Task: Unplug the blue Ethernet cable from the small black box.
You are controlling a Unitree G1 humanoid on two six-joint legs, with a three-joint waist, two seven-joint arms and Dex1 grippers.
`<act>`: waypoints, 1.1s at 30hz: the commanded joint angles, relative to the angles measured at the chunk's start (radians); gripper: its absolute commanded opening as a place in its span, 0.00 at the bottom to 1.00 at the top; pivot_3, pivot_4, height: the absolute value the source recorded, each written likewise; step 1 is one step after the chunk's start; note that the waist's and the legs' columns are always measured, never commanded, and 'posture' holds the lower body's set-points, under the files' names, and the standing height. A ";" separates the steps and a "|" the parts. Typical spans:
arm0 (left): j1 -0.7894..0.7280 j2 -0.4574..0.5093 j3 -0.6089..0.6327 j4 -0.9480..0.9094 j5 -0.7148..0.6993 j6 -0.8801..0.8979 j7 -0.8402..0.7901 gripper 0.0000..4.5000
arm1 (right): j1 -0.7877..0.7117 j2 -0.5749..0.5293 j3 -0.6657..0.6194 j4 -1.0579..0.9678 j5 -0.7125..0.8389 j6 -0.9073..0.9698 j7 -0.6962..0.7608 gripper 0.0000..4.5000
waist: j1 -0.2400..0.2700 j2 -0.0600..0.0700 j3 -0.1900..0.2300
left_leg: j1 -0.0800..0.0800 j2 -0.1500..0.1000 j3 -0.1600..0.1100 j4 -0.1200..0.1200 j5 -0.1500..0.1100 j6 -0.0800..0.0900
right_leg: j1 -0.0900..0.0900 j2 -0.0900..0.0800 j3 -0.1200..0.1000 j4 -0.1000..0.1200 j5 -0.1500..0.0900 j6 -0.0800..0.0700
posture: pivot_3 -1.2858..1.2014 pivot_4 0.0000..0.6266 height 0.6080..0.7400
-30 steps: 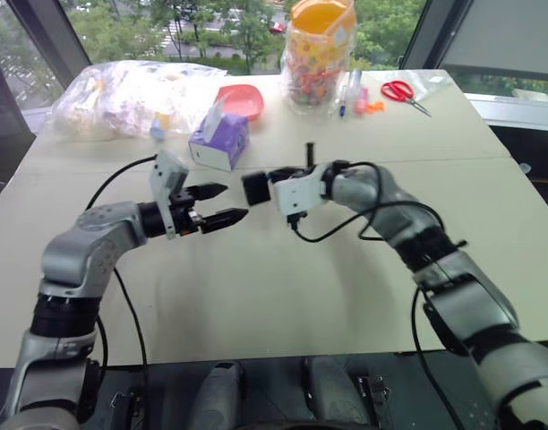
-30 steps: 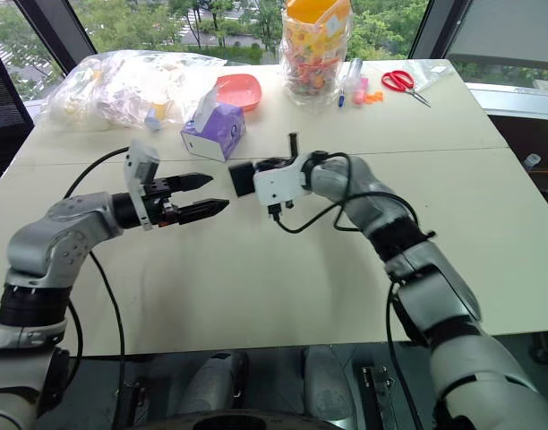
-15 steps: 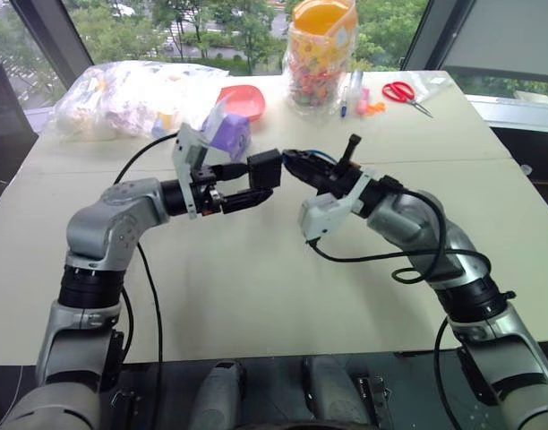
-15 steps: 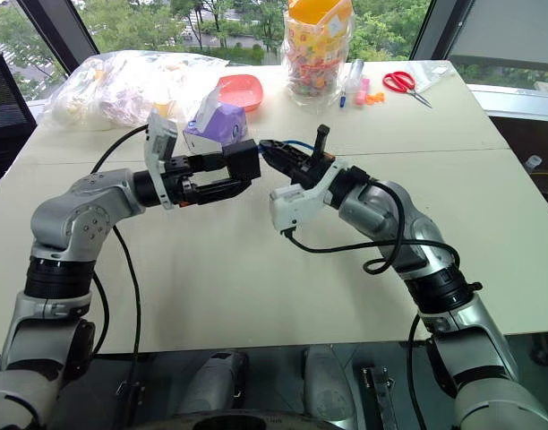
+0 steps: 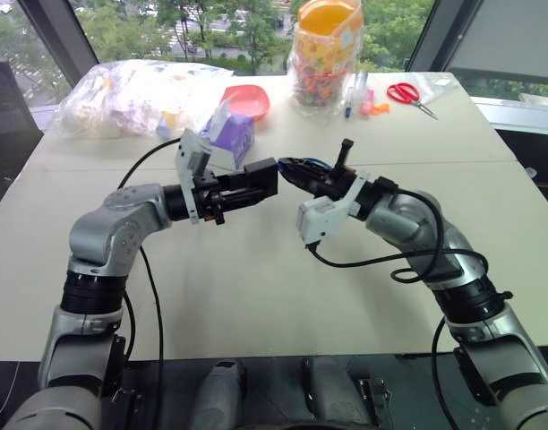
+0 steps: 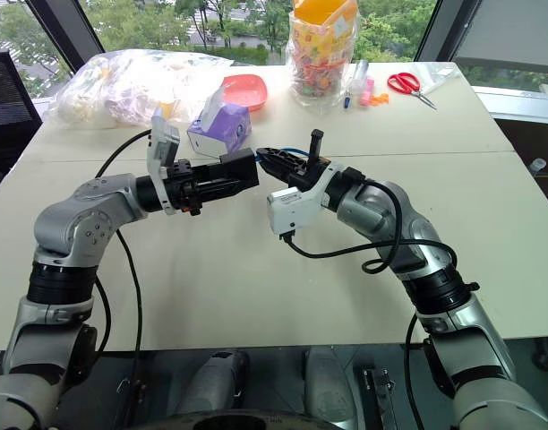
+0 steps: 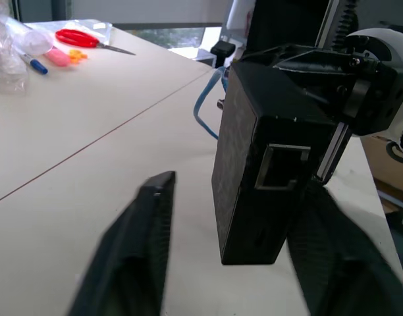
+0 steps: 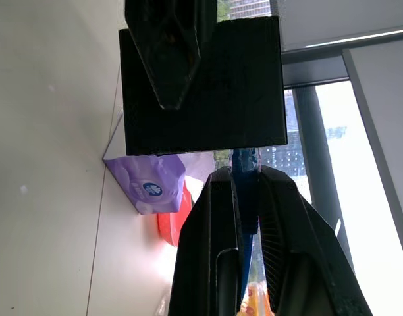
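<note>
I have both arms raised over the middle of the pale, matte table (image 5: 256, 296), and the unplugging is set up but not done. The small matte black plastic box (image 5: 259, 178), blocky and hard-edged, hangs in the air between the two grippers. My left gripper (image 5: 247, 189) is still closing its jaws on the box's sides; in the left wrist view a clear gap shows between the left finger and the box, and I cannot see firm contact on both faces. One empty rectangular port shows on the face toward that camera.

My right gripper (image 6: 272, 161) meets the box from three o'clock, jaws shut on the thin, glossy bright blue Ethernet cable (image 8: 244, 172) just where it enters the box. The plug looks seated to me, so closing the left grip and the pull apart are what remain.

The cable is slim and flexible, likely to slip if I tug the cord rather than the plug. At eleven o'clock from the box sits a purple cardboard tissue box (image 5: 229, 134).
</note>
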 commanded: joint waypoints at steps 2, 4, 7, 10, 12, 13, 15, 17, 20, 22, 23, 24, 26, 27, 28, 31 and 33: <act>-0.006 -0.006 0.035 -0.023 -0.015 -0.024 0.009 0.11 | -0.001 0.004 -0.008 -0.064 0.035 -0.012 0.015 0.00 | -0.001 0.000 0.000 | 0.000 0.000 0.000 0.000 0.000 0.000 | 0.000 0.000 0.000 0.000 0.000 0.000 | 0.52 0.24 1.00; -0.006 -0.008 0.037 -0.022 -0.016 -0.024 0.009 0.11 | 0.001 0.003 -0.006 -0.070 0.040 -0.013 0.023 0.00 | -0.001 0.000 0.000 | 0.000 0.000 0.000 0.000 0.000 0.000 | 0.000 0.000 0.000 0.000 0.000 0.000 | 0.52 0.24 1.00; -0.001 -0.001 0.027 -0.018 -0.003 -0.033 -0.001 0.11 | 0.014 0.025 -0.011 -0.089 0.186 0.092 0.135 0.00 | -0.001 0.000 0.000 | 0.000 0.000 0.000 0.000 0.000 0.000 | 0.000 0.000 0.000 0.000 0.000 0.000 | 0.52 0.24 1.00; 0.023 0.026 0.017 -0.025 0.006 -0.041 -0.043 0.11 | 0.012 0.047 -0.050 -0.174 0.539 0.400 0.366 0.10 | -0.003 0.000 0.000 | 0.001 0.000 0.000 0.000 0.000 0.000 | 0.002 0.000 0.000 -0.001 0.000 0.000 | 0.52 0.24 1.00; 0.034 0.044 0.019 -0.028 0.003 -0.035 -0.063 0.11 | -0.027 0.021 -0.077 -0.216 0.705 0.602 0.491 0.31 | -0.002 0.000 0.000 | 0.002 0.000 -0.001 0.000 0.000 0.000 | 0.002 0.000 0.000 -0.001 0.000 0.000 | 0.52 0.24 1.00; 0.037 0.053 0.019 -0.030 -0.001 -0.031 -0.074 0.11 | -0.045 0.000 -0.082 -0.230 0.758 0.663 0.542 0.43 | -0.001 0.000 0.000 | 0.002 0.001 -0.002 0.000 0.000 0.000 | 0.002 0.000 -0.001 -0.001 0.000 0.000 | 0.52 0.24 1.00; 0.046 0.072 0.016 -0.036 -0.006 -0.026 -0.092 0.11 | -0.089 -0.036 -0.097 -0.247 0.855 0.813 0.601 0.65 | 0.000 0.000 0.000 | 0.002 0.000 -0.002 0.000 0.000 0.000 | 0.003 0.000 -0.001 -0.001 0.000 0.000 | 0.52 0.24 1.00; 0.057 0.093 0.013 -0.044 -0.009 -0.024 -0.114 0.11 | -0.146 -0.074 -0.118 -0.243 0.954 0.956 0.653 0.90 | 0.001 0.000 0.000 | 0.002 0.000 -0.002 0.000 0.000 0.000 | 0.003 0.000 -0.002 -0.001 0.000 0.000 | 0.52 0.24 1.00; 0.076 0.119 0.013 -0.061 -0.017 -0.026 -0.148 0.11 | -0.254 -0.103 -0.155 -0.173 1.083 1.144 0.696 0.99 | 0.001 0.000 0.000 | 0.002 0.000 -0.003 0.000 0.000 0.001 | 0.004 0.000 -0.002 -0.002 0.000 0.000 | 0.52 0.24 1.00; 0.086 0.132 0.016 -0.071 -0.025 -0.030 -0.169 0.11 | -0.322 -0.115 -0.152 -0.101 1.118 1.247 0.711 0.99 | 0.000 0.000 0.000 | 0.002 0.000 -0.002 0.000 0.000 0.001 | 0.003 0.000 -0.002 -0.002 0.000 0.000 | 0.52 0.24 1.00; 0.090 0.137 0.019 -0.079 -0.031 -0.030 -0.181 0.11 | -0.352 -0.123 -0.142 -0.060 1.126 1.277 0.730 0.99 | 0.000 0.000 0.000 | 0.002 0.000 -0.002 0.000 0.000 0.001 | 0.003 0.000 -0.002 -0.002 0.000 0.000 | 0.52 0.24 1.00; 0.095 0.144 0.020 -0.089 -0.035 -0.030 -0.194 0.11 | -0.383 -0.132 -0.122 -0.013 1.121 1.290 0.756 0.99 | 0.000 0.000 0.000 | 0.002 0.000 -0.002 0.000 0.000 0.001 | 0.003 0.000 -0.002 -0.002 0.000 0.000 | 0.52 0.24 1.00; 0.104 0.156 0.028 -0.113 -0.054 -0.024 -0.217 0.11 | -0.456 -0.135 -0.070 0.101 1.115 1.323 0.824 0.99 | -0.001 0.000 0.001 | 0.002 0.000 -0.002 -0.001 -0.001 0.001 | 0.003 0.000 -0.002 -0.002 0.000 0.000 | 0.52 0.24 1.00; 0.104 0.161 0.031 -0.121 -0.061 -0.021 -0.222 0.11 | -0.487 -0.124 -0.038 0.159 1.099 1.316 0.853 0.99 | -0.002 0.000 0.001 | 0.002 0.000 -0.002 -0.001 -0.001 0.001 | 0.003 0.000 -0.002 -0.003 0.000 0.000 | 0.52 0.24 1.00; 0.103 0.164 0.033 -0.125 -0.066 -0.019 -0.223 0.11 | -0.507 -0.116 -0.016 0.198 1.087 1.308 0.872 0.99 | -0.003 0.000 0.001 | 0.002 0.000 -0.001 -0.001 -0.001 0.002 | 0.003 0.000 -0.002 -0.003 0.000 0.000 | 0.52 0.24 1.00; 0.096 0.168 0.036 -0.133 -0.074 -0.015 -0.216 0.11 | -0.550 -0.105 0.075 0.277 1.015 1.231 0.942 0.99 | -0.002 0.000 0.001 | 0.002 0.001 -0.001 -0.001 -0.001 0.002 | 0.002 0.000 -0.002 -0.003 0.000 0.000 | 0.52 0.24 1.00; 0.092 0.167 0.040 -0.139 -0.080 -0.012 -0.209 0.11 | -0.578 -0.084 0.094 0.321 1.001 1.212 0.970 0.99 | -0.002 0.000 0.001 | 0.001 0.000 -0.001 -0.001 -0.001 0.002 | 0.002 0.000 -0.002 -0.003 0.000 0.000 | 0.52 0.24 1.00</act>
